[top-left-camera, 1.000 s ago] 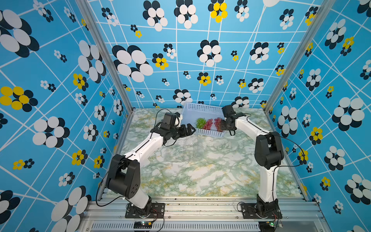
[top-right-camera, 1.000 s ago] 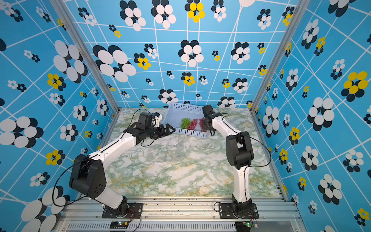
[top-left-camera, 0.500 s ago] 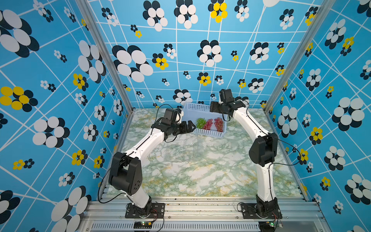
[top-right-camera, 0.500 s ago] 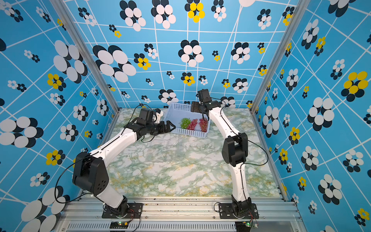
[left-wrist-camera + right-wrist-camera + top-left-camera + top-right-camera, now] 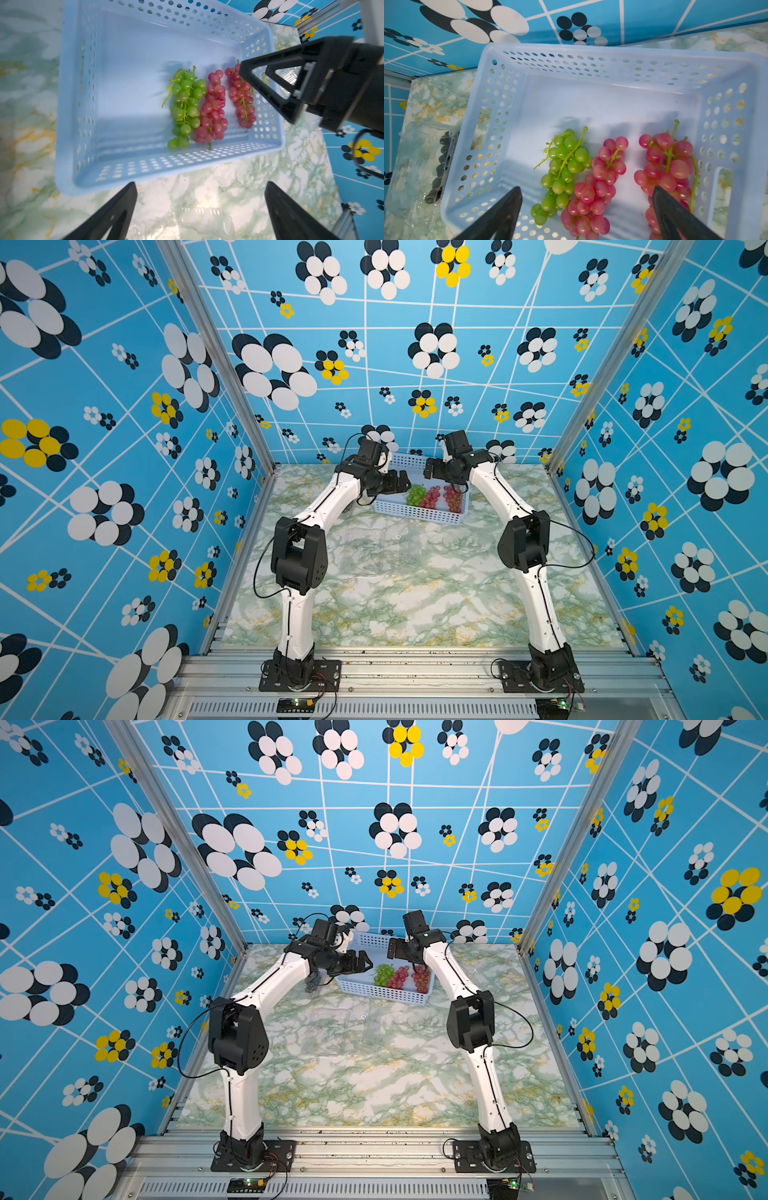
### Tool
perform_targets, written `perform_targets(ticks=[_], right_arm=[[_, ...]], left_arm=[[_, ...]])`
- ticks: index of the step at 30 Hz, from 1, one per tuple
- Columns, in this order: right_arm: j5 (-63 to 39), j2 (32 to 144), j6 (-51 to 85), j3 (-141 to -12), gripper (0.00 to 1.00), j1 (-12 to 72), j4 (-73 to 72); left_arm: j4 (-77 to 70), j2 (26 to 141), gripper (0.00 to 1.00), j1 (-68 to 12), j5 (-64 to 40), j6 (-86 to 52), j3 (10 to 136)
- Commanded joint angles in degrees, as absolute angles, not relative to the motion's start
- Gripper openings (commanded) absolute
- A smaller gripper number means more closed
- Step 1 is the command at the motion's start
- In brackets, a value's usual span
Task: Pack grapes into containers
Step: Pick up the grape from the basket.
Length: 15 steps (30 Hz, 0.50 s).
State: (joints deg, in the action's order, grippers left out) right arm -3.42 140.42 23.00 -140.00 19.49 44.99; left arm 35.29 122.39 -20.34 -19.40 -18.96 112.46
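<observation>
grapes (image 5: 214,108) looked squashy; long red-pink bunch (image 5: 593,193) between my right gripper's (image 5: 586,188) spread fingers (image 5: 666,207) wanted gentle mid-cluster pinching; left gripper (image 5: 200,182) gaped empty.

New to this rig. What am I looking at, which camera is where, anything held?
Two white robot arms with black two-finger grippers stand at a marbled green-white table. Two pictures look down from overhead; two come from cameras on the wrists. A light-blue perforated plastic basket holds one green grape bunch and two red-pink bunches. Beside it a clear plastic clamshell box holds dark grapes. The left gripper and right gripper are both open by the basket, holding nothing.
</observation>
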Motion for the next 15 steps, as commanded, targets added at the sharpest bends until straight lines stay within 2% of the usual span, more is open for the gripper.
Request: perform_targets(ticks=[1, 9, 15], right_arm=[[-7.1, 137.9, 23.0, -141.4, 0.99, 18.9, 47.6], [-15.6, 137.5, 22.7, -138.4, 0.99, 19.1, 44.8], [-17.0, 134.5, 21.1, -131.1, 0.99, 19.0, 40.5]], left_arm=[[42.6, 129.2, 0.96, -20.3, -14.7, -13.1, 120.3], [42.2, 142.3, 0.91, -21.3, -12.4, -11.9, 134.4], [38.1, 147.1, 0.87, -22.5, -13.2, -11.7, 139.2]])
